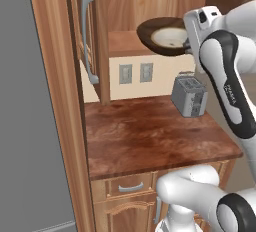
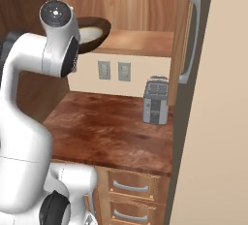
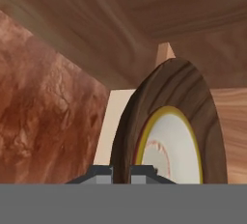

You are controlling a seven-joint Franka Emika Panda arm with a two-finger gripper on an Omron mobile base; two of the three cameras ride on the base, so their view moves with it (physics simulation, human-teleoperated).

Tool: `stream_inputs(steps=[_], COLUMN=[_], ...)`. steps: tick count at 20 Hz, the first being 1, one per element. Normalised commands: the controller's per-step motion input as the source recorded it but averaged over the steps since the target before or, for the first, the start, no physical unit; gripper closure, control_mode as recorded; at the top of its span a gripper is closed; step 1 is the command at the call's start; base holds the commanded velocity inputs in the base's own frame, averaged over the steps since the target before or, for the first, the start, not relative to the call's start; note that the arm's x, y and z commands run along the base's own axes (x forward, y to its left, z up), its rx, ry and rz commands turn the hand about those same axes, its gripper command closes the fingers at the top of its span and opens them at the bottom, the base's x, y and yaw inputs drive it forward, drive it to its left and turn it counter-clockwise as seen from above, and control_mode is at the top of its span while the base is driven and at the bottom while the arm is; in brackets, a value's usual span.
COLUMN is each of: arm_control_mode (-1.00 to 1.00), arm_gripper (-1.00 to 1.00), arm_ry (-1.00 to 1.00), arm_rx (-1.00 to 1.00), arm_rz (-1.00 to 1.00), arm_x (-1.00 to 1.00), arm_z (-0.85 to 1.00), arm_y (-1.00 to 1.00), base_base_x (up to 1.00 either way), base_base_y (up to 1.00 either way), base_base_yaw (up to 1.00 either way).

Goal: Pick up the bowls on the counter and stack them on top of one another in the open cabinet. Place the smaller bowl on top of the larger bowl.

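Pinching the rim of the larger bowl (image 3: 169, 97), the end effector (image 3: 121, 172) is closed on it at the open cabinet (image 1: 125, 6) shelf edge; the smaller bowl (image 1: 169, 36) sits nested inside, above the worktop (image 1: 150, 136) and toaster (image 1: 189, 96)

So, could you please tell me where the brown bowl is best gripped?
Grip the brown bowl by its thin rim, from the open right side: it is too wide to span, and the white bowl fills its middle. The claw is pinching that rim.
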Motion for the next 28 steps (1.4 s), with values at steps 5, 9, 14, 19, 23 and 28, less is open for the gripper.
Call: stream_inputs(steps=[5, 9, 14, 19, 23, 28], arm_control_mode=[-1.00, -1.00, -1.00, -1.00, -1.00, -1.00], arm_gripper=[1.00, 1.00, 1.00, 1.00, 1.00, 1.00], arm_ry=[-0.01, -0.04, -0.07, -0.05, -0.01, 0.00], arm_rx=[0.00, 0.00, 0.00, 0.00, 0.00, 0.00], arm_rz=[-0.01, -0.01, -0.01, -0.01, -0.02, -0.03], arm_x=[0.32, 0.35, 0.30, 0.27, 0.24, 0.25], arm_z=[-0.04, -0.04, -0.10, -0.08, -0.01, 0.00], arm_y=[0.00, 0.00, 0.00, 0.00, 0.00, 0.00], base_base_x=[0.00, 0.00, 0.00, 0.00, 0.00, 0.00], base_base_y=[0.00, 0.00, 0.00, 0.00, 0.00, 0.00], base_base_yaw=[0.00, 0.00, 0.00, 0.00, 0.00, 0.00])
